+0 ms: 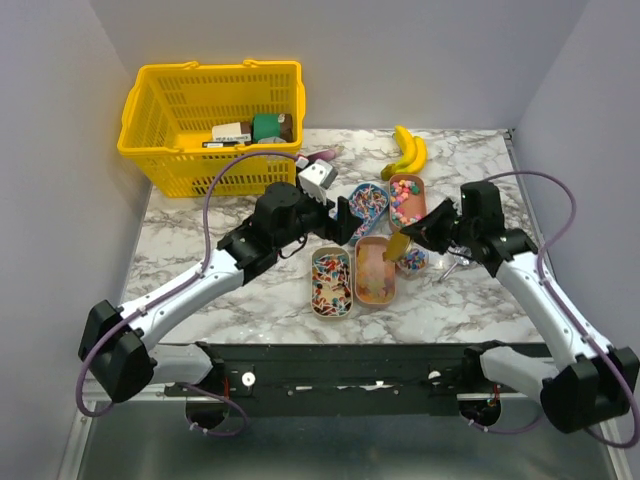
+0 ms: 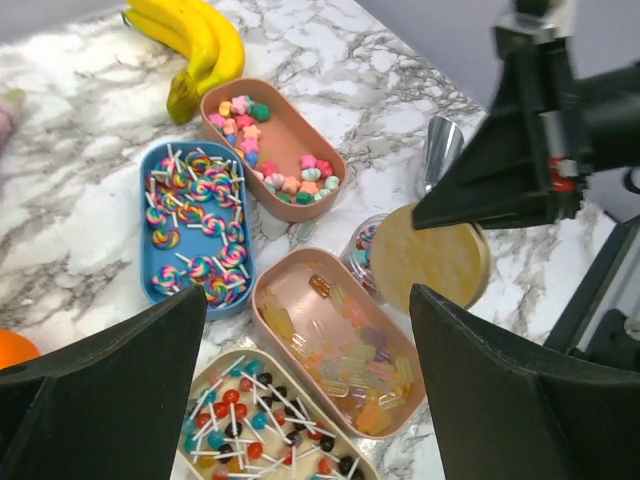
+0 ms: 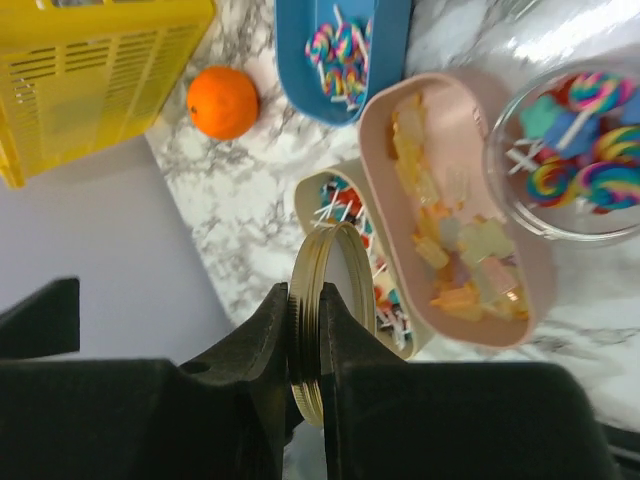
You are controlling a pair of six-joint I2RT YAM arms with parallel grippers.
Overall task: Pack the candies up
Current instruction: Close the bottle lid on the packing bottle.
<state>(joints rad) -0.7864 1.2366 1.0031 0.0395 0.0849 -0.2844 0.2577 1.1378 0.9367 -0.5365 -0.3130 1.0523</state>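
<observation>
My left gripper (image 2: 308, 300) was spread wide and held nothing. It hung over the middle of the table (image 1: 200, 240), above the 4 trays. My right gripper (image 3: 305, 335) was pinching a gold lid (image 3: 325, 260) by its rim, on edge between the 2 fingers. The lid hung over the gap between the pink tray (image 2: 300, 290) and the jar (image 3: 520, 215).

The candies (image 2: 200, 220) lay sorted in the trays and the jar, right of centre on the table. The blue tray (image 2: 243, 285), on the far side, held swirl lollipops. Just right of it, the brown tray (image 2: 285, 140) held small star-shaped sweets along its edges, with its middle bare. On the near side, the pink tray held pale yellow, orange and clear pieces. The cream tray (image 1: 331, 313) lay just left of it, full of small round lollipops on white sticks. The open glass jar stood just right of the pink tray and held several swirl lollipops.

Bananas (image 2: 195, 40) lay beyond the brown tray, near the far edge. An orange (image 3: 222, 102) sat between the blue tray and the yellow basket (image 1: 210, 110), which stood in the far left corner with a few boxes inside.
</observation>
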